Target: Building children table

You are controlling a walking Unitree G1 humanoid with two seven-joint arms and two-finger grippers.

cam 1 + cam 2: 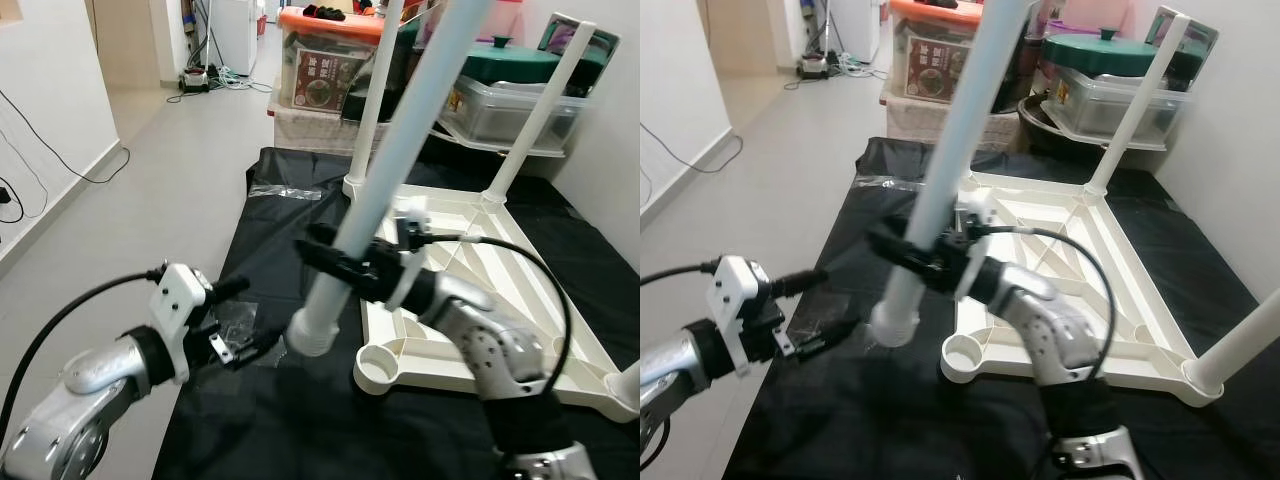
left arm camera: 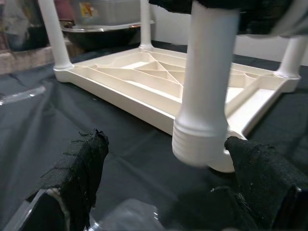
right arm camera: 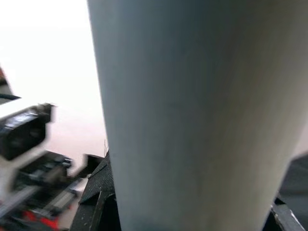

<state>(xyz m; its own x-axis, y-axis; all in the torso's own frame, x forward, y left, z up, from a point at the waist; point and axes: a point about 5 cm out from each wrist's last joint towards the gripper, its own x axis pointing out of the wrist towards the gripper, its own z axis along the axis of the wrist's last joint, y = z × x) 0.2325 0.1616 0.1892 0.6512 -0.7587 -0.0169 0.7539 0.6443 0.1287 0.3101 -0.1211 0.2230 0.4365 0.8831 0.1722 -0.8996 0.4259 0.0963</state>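
Mostly built, by the look of it: upside-down white tabletop (image 1: 470, 290) lying on the black sheet (image 1: 270, 420) right of centre in the head views, ribbed underside up, with three legs standing in corner sockets — two at the far corners, upper centre (image 1: 375, 95) and upper right (image 1: 545, 105), one at the lower right edge (image 1: 1240, 340). Left to do: the fourth leg (image 1: 385, 175), held slanted across the middle of the frame by the right gripper (image 1: 335, 262), black fingers pinched on the shaft. Threaded lower end hanging in the air just beside, not yet over, the empty near socket (image 1: 385, 362) at lower centre. Left gripper (image 1: 245, 345) low at lower left, fingers (image 2: 84, 168) spread apart, nothing between them, pointed at the leg's end. Small piece of clear plastic on the sheet near it. Judged remaining: swinging the end over the socket, standing the leg upright, seating it.
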